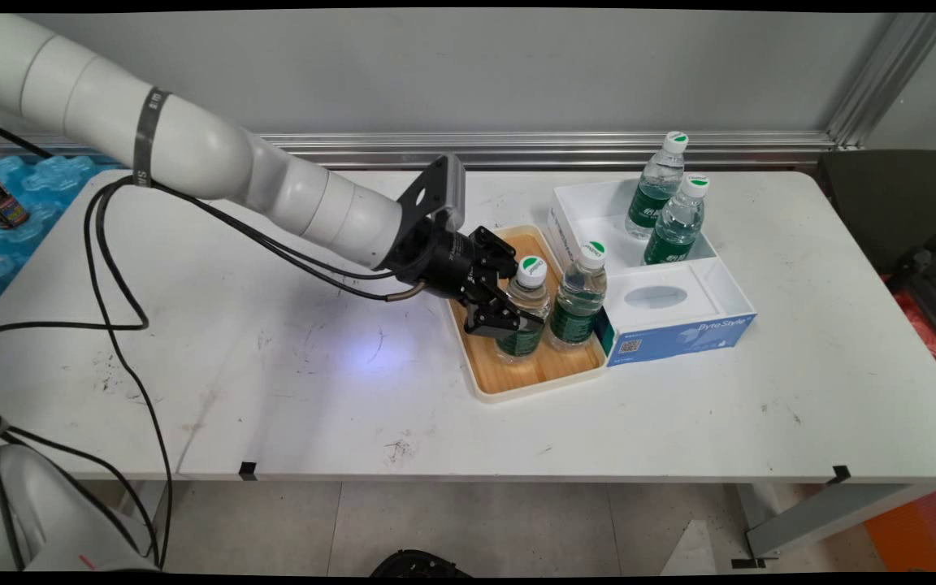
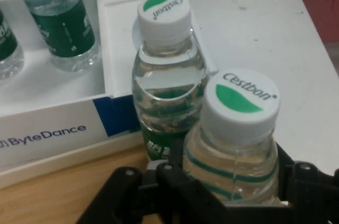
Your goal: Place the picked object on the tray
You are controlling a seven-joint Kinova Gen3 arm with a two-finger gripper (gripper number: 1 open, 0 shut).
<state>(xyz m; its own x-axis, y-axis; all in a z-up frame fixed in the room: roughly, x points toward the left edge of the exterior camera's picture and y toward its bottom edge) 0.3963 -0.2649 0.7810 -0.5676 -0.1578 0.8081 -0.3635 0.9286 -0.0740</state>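
The hand [image 1: 509, 313] is clamped around a water bottle [image 1: 523, 309], its black fingers [image 1: 494, 323] pressing the bottle's body from either side, below the shoulder. In the hand view the fingers hug that held bottle [image 2: 233, 150] at both flanks, and its white cap with the green swatch sits just above the linkage. The bottle stands upright in a wooden tray [image 1: 509, 375] with a cream rim, and the tray lies flat on the white bench [image 1: 273, 382].

Just beyond the hand, in the same tray, stands a second bottle [image 1: 579, 299], upright too, so close to the held one that they look to be touching or nearly so. Past that one, snug against the tray's far side, sits a white box with a blue front [image 1: 679, 337], lettered on that front. Farther out still, in the open white compartment behind [image 1: 590, 207], two more bottles [image 1: 661, 191] stand side by side, well apart from the hand.

Black cables [image 1: 119, 309] trail from the arm down across the bench on the opposite side.
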